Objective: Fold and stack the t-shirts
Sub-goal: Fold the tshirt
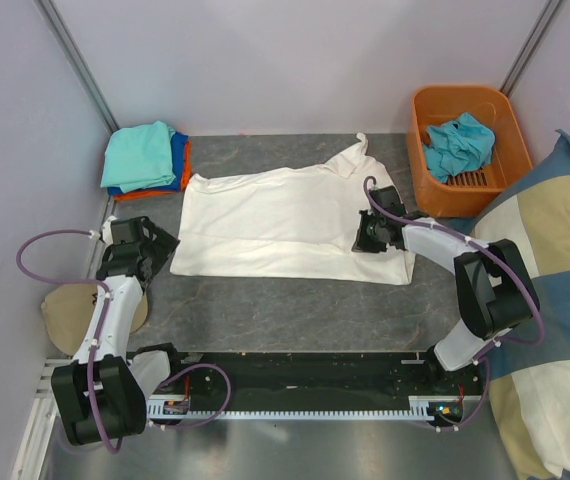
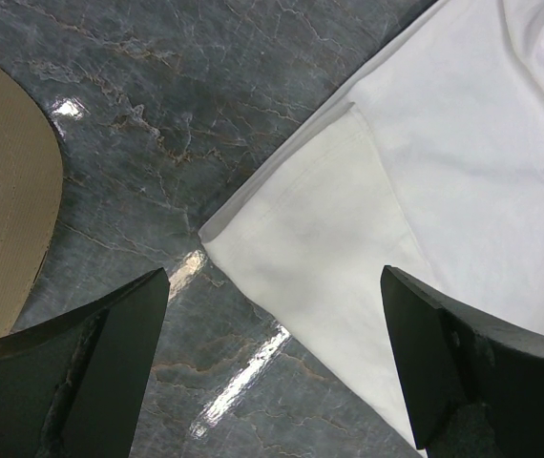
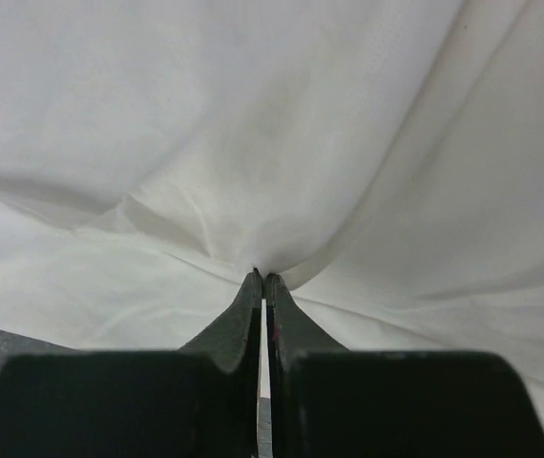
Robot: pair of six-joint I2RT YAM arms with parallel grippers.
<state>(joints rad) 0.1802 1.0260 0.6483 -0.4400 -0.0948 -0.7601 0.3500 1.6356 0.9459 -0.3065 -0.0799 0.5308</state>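
Fabric of the white t-shirt (image 1: 265,225) is pinched by the right gripper (image 3: 262,279); the left gripper (image 2: 272,291), fingers spread, should close on its left corner.

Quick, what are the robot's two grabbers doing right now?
Left gripper: open, holding nothing.
Right gripper: shut, pinching the white t-shirt.

Left claw (image 2: 272,286) wide open, held low; right claw (image 3: 263,279) pinched shut, seemingly gripping white t-shirt (image 3: 253,143).
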